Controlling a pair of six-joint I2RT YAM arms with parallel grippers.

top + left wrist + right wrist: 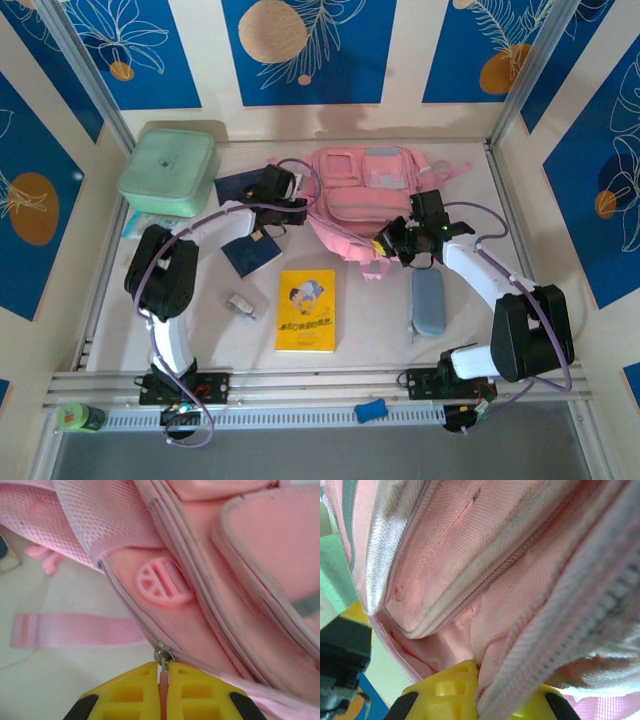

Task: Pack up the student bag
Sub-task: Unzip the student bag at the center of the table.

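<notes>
Since it sags, feel: large soft pink fabric backpack (365,195), probably light.
Left hand (163,680): clamps zipper pull (163,666).
Right hand (477,687): clamps fabric fold (492,645).

You'll find the large soft pink fabric backpack (370,195) at the back of the white table (360,320), right of centre. The mint-green square plastic box (168,170) sits in the back left corner. A dark blue booklet (240,188) lies between the two, and a second dark blue booklet (250,255) lies nearer the arms' bases. In front of the backpack lies the yellow paperback book (306,310), with a grey-blue oblong pouch (428,303) to its right and a small grey object (240,305) to its left. The left gripper (300,208) is at the backpack's left edge, a metal zip pull (163,655) between its fingers. The right gripper (388,243) is at the near edge, backpack fabric between its fingers.
</notes>
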